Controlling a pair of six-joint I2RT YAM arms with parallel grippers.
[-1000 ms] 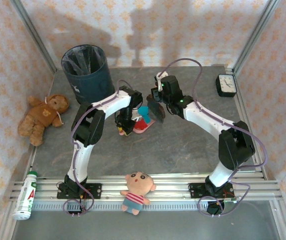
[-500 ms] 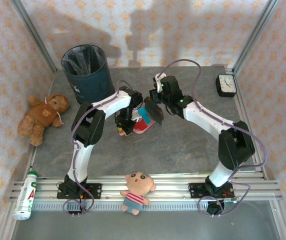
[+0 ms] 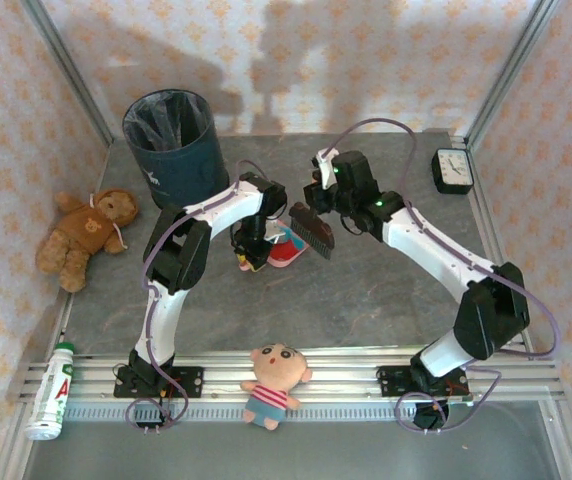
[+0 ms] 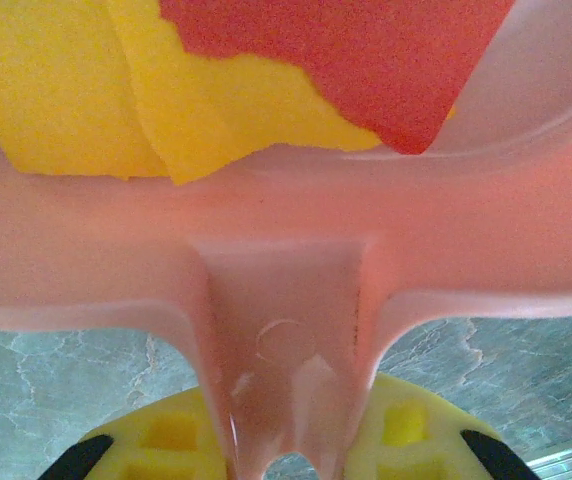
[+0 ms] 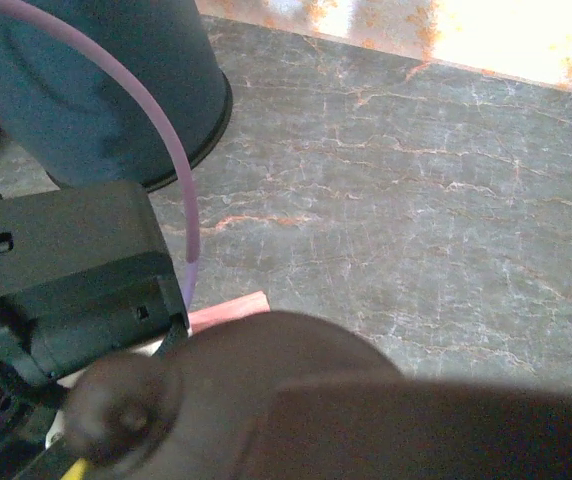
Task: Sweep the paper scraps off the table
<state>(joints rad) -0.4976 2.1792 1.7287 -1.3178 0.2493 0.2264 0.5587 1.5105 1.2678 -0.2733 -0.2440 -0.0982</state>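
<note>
My left gripper (image 3: 250,250) is shut on the handle of a pink dustpan (image 3: 282,258) resting on the table (image 3: 366,290). In the left wrist view the yellow fingers (image 4: 171,440) clamp the pink handle (image 4: 284,340), and yellow and red paper scraps (image 4: 236,90) lie in the pan. Red and blue paper scraps (image 3: 288,238) show in the pan from above. My right gripper (image 3: 318,203) is shut on a dark brush (image 3: 313,228) held just right of the pan, above the table. The brush's back (image 5: 346,400) hides the right fingers in the wrist view.
A dark blue bin (image 3: 171,140) stands at the back left, close behind the left arm. A teddy bear (image 3: 86,235) lies at the left edge and a black clock (image 3: 453,170) at the back right. A doll (image 3: 274,380) and a bottle (image 3: 51,390) lie on the front rail.
The right arm has drawn the brush back to the right and up, off the dustpan, turning its bristles into view. The left arm and dustpan have stayed put.
</note>
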